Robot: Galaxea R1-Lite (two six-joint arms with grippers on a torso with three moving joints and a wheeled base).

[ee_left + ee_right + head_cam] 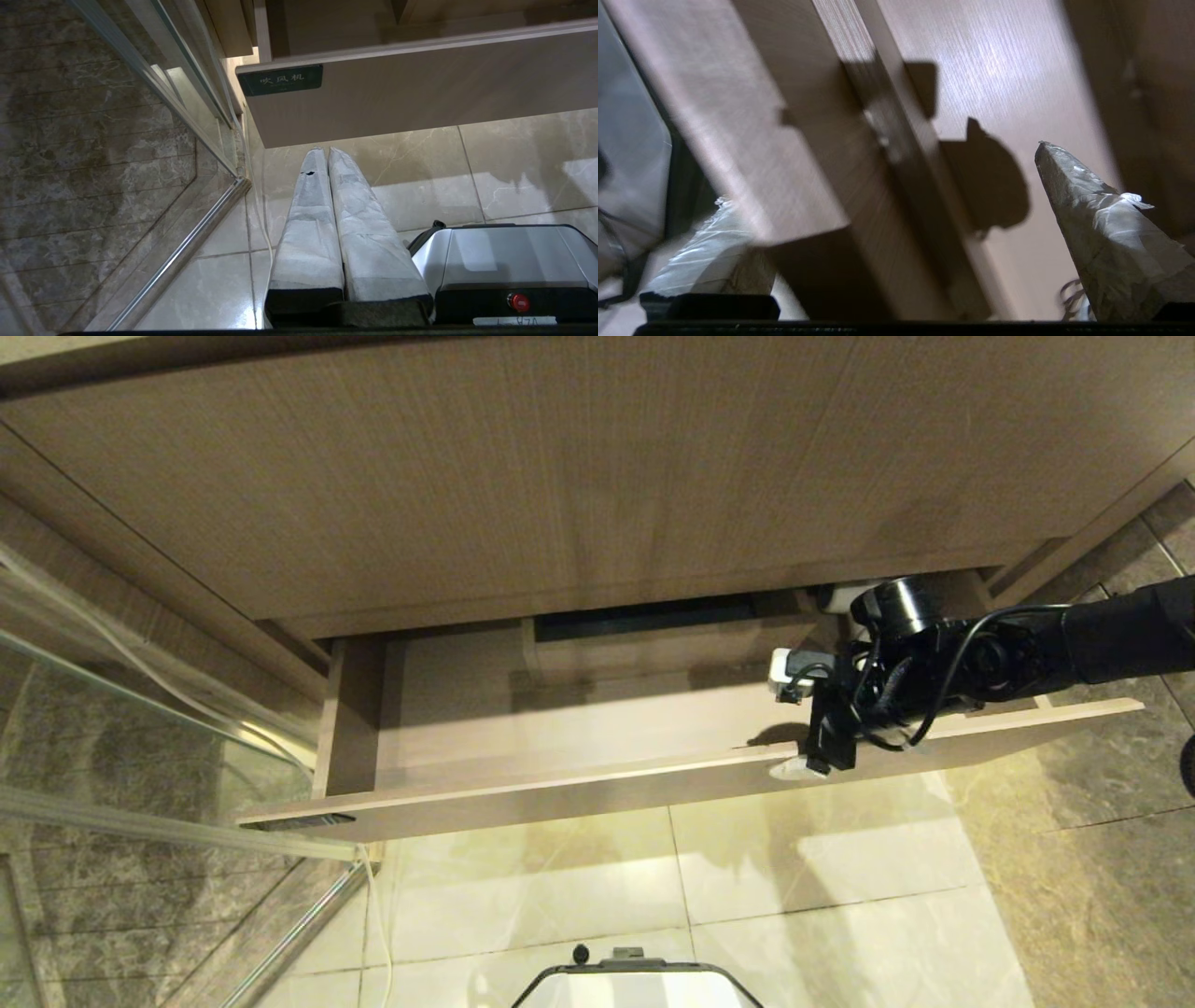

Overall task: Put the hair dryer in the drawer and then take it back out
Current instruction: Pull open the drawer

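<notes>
Tiles point(822, 896), pale and shiny, cover the floor, with a glass wall point(112, 728) at nine o'clock. The drawer point(597, 728) stands pulled out. The right gripper point(896, 224) hangs over its front edge at three o'clock, fingers wide apart, holding nothing. A white bit at the back corner may be the hair dryer point(840, 597). The left gripper point(327, 158) rests pressed together.

The right gripper point(801, 719) hangs with jaws spread wide astride the drawer point(523, 793) front edge, one finger point(1106, 233) inside the drawer, the other point(705, 252) outside over the floor. Inward of it the drawer bottom lies bare as far as the boxed cut-out point(653, 649). Above it the overhanging wood-grain panel point(560, 476) closes off the room upward.
</notes>
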